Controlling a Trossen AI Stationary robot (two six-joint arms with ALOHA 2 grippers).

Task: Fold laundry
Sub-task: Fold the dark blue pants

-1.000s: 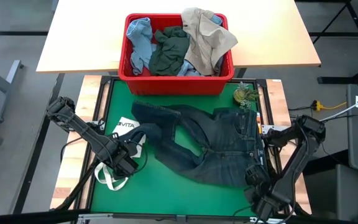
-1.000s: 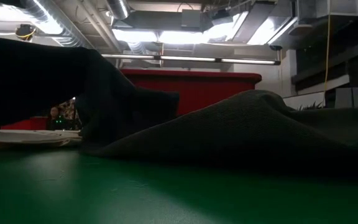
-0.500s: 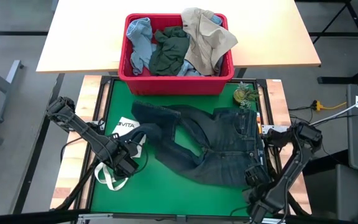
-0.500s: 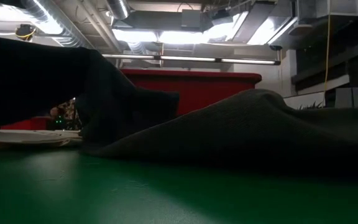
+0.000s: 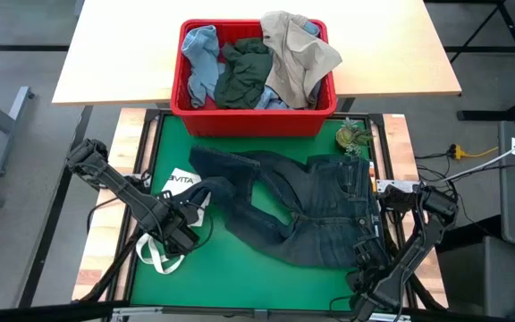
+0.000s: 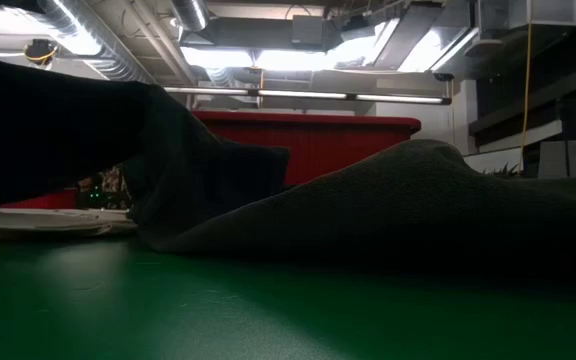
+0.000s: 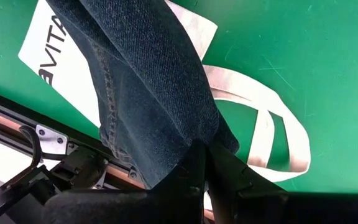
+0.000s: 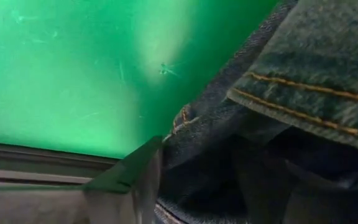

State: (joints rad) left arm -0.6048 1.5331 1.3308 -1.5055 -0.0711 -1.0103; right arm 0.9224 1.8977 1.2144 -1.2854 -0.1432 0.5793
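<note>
The jeans [image 5: 298, 210] are lying spread on the green mat [image 5: 240, 273], long axis running from the waistband by the right gripper [image 5: 365, 262] toward the leg end clenched in the left gripper [image 5: 186, 234], above the tote bag [image 5: 170, 185]. The right fingers are parted around the waistband edge. Since the earlier frame, the right arm is being drawn toward the near edge, its fingers narrowing slightly.
</note>
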